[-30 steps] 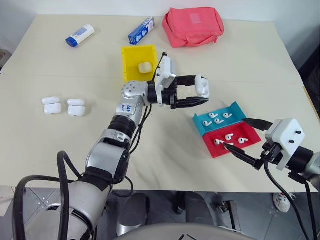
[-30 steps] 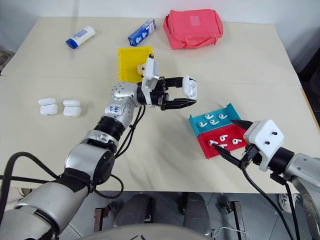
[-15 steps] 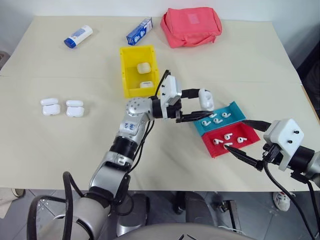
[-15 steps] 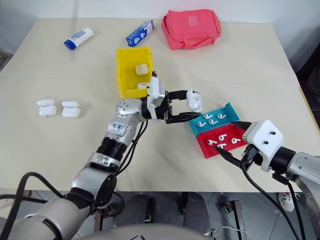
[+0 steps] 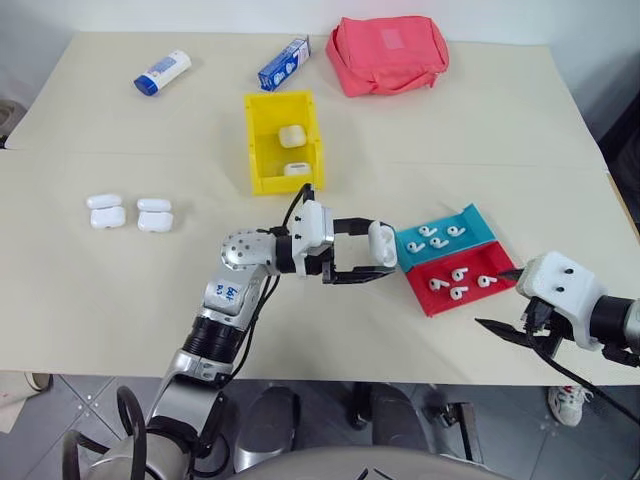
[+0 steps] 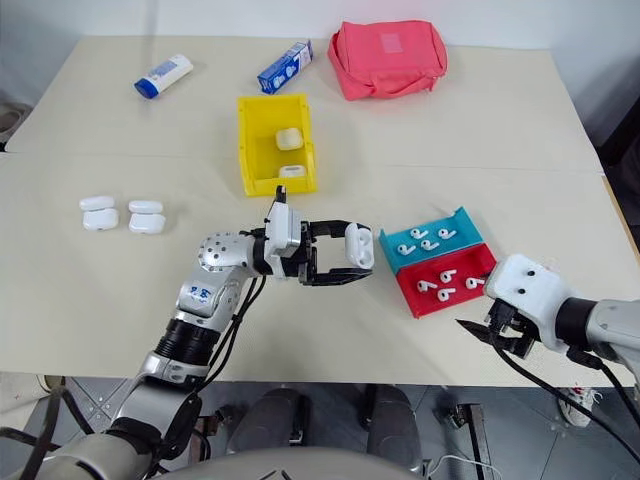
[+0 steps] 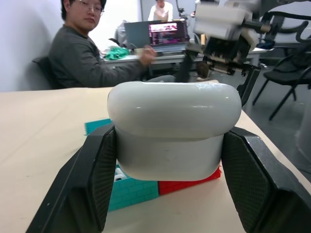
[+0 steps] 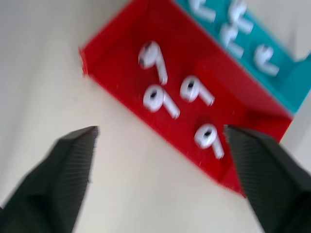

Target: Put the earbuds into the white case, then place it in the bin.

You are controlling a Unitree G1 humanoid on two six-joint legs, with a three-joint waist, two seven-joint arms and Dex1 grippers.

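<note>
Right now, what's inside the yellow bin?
Two white cases lie in the yellow bin: one near the middle, one near the near end. Its near wall hides the floor right behind it.

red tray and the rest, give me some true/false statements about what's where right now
1. The left claw holds a white case. True.
2. The red tray holds four earbuds. True.
3. The yellow bin is empty. False: two white cases lie in it.
4. The right claw grips an earbud. False: it is open, holding nothing.
5. The pink pouch sits beside the trays. False: it is at the table's far edge.
</note>
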